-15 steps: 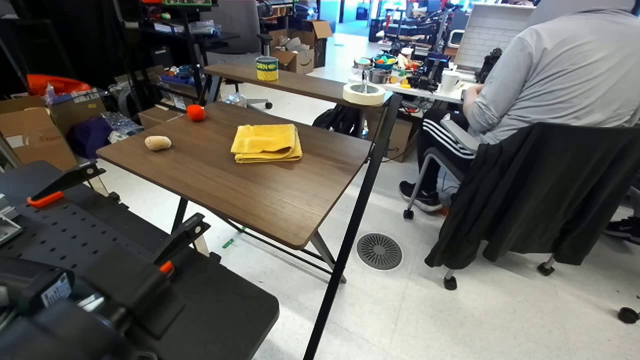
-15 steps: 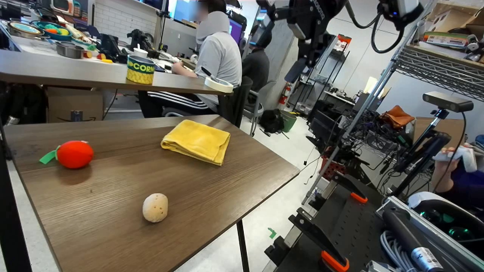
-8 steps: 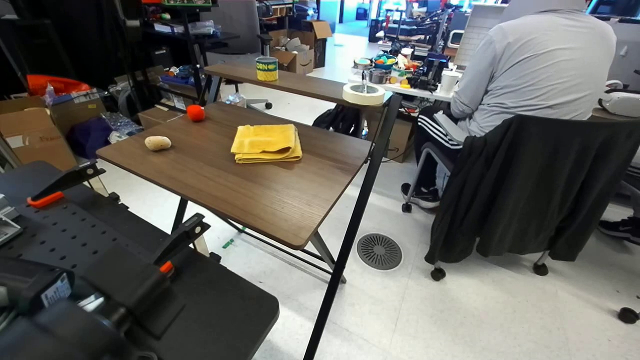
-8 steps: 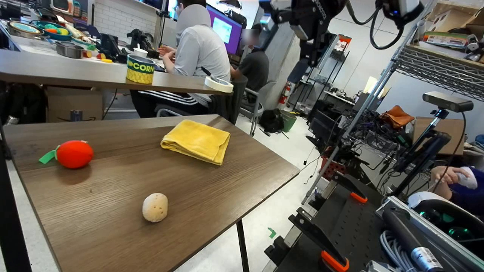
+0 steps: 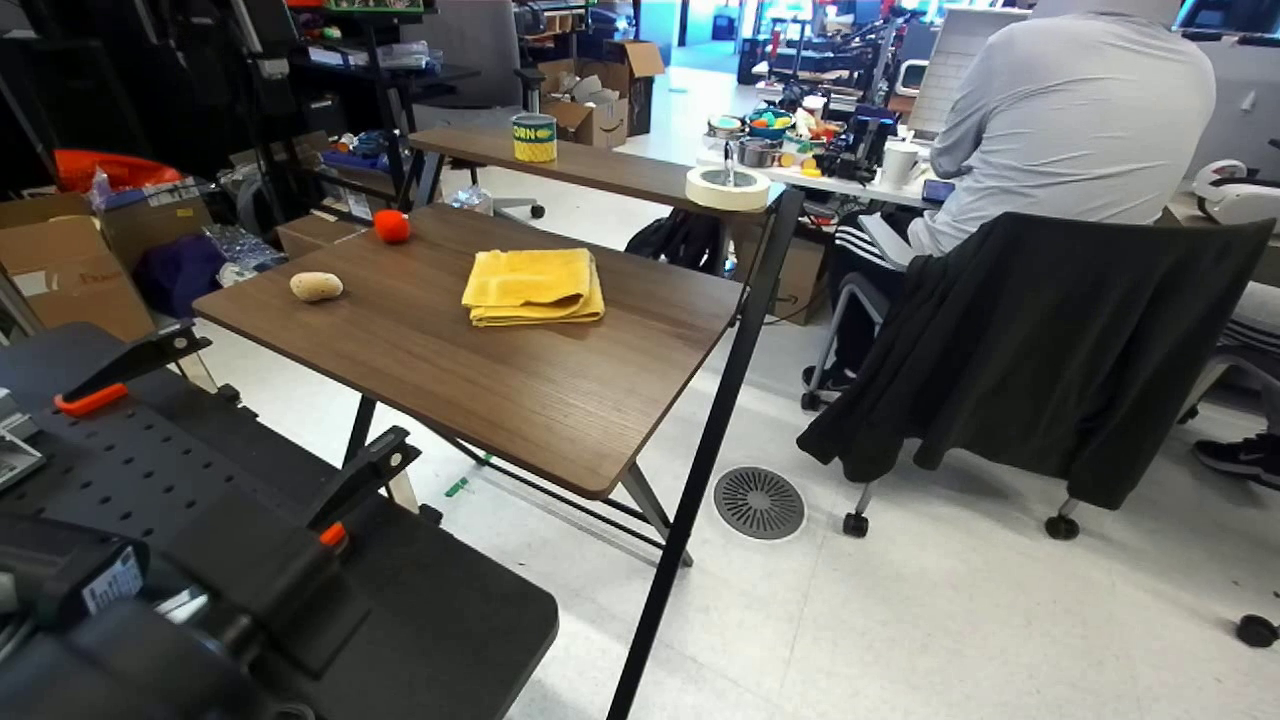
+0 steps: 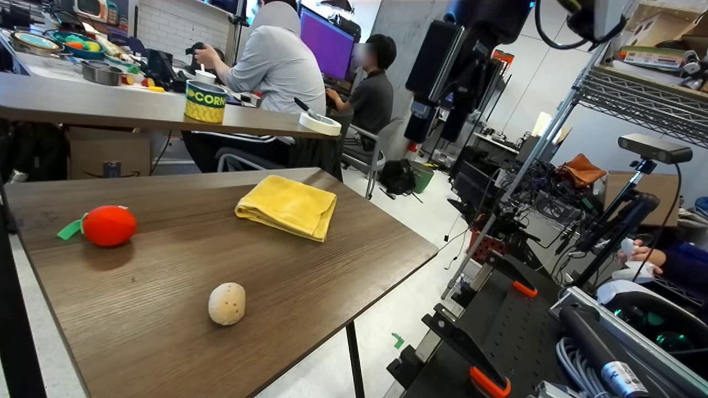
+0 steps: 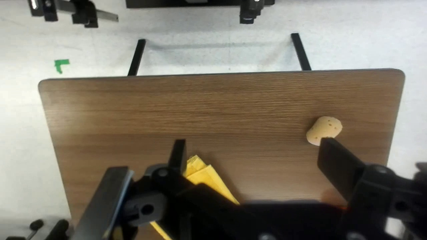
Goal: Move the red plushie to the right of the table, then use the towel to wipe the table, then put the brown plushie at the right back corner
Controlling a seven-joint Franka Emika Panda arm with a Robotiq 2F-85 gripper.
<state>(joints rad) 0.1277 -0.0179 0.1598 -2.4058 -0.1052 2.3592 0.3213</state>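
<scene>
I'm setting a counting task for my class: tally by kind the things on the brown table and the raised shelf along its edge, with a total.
Plushies: 2 (red plushie, tan potato-like plushie)
Folded yellow towel: 1
Corn can: 1
Tape roll: 1
Pen or marker, slanting up out of the tape roll: 1
Total: 6

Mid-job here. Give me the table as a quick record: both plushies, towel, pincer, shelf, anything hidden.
Red plushie: on the table, apart from the towel
Brown plushie: light tan, on the table, apart from both
Towel: yellow, folded, lying flat
Pincer: open, holding nothing
Shelf: corn can; tape roll with a pen in it
Hidden: part of the towel, behind the pincer in the wrist view
</scene>
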